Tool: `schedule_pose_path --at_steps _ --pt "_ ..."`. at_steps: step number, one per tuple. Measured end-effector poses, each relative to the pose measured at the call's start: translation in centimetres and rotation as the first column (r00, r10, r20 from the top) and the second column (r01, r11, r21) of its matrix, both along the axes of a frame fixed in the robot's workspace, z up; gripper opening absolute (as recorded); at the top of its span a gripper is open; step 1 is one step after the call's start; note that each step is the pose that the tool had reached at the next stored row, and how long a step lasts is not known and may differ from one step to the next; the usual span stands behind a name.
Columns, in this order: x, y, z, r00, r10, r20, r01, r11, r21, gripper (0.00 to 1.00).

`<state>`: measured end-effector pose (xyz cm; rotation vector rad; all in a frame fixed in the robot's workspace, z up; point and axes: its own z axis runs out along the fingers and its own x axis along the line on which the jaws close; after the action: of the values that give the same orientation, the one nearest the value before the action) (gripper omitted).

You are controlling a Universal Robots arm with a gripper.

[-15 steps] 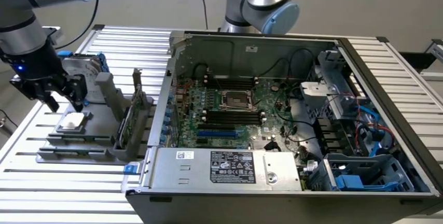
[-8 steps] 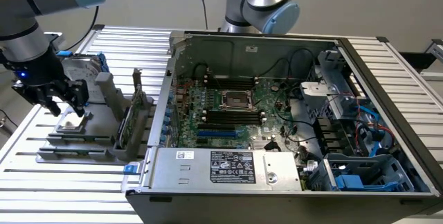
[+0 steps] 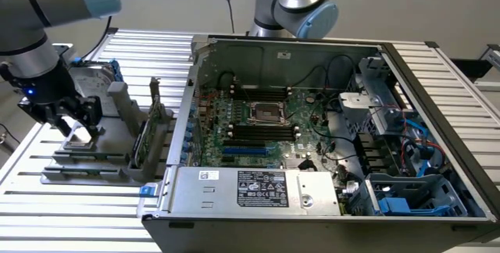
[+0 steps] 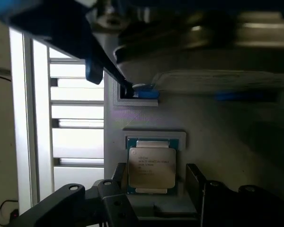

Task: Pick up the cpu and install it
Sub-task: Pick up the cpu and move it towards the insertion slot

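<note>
Gripper: jaws spread wide, holding nothing
Cpu: flat in grey holder, outside computer case
Cpu to gripper: directly beneath, 2 fingers flanking opposite edges
Socket: well apart, toward exterior view's right

**Surface**: pale metal, built of long parallel ribbed slats. It runs from the lower left of the exterior view's frame up to the upper right. Bare slats show along the left edge and in the upper right corner.

**Item 1, grey holder block**: left of the frame, resting flat on the slats. It has a stepped base with upright dividers.

**Item 2, open computer case**: centre to right of the frame. It lies on its side with the interior facing up, just beside the holder block.
</note>
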<state>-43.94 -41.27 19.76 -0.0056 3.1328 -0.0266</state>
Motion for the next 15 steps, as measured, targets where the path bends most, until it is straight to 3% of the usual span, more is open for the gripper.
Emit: schedule_pose_path --at_steps 7,10,15 --pt "0.00 0.01 -0.36 0.9998 0.000 -0.0198 0.000 1.0000 0.0097 0.62" --pt "0.04 0.00 -0.59 0.9997 0.002 -0.0232 -0.001 0.9999 0.0144 0.62" --pt "0.17 0.00 -0.88 0.9997 0.007 -0.0235 -0.006 0.9998 0.0177 0.62"
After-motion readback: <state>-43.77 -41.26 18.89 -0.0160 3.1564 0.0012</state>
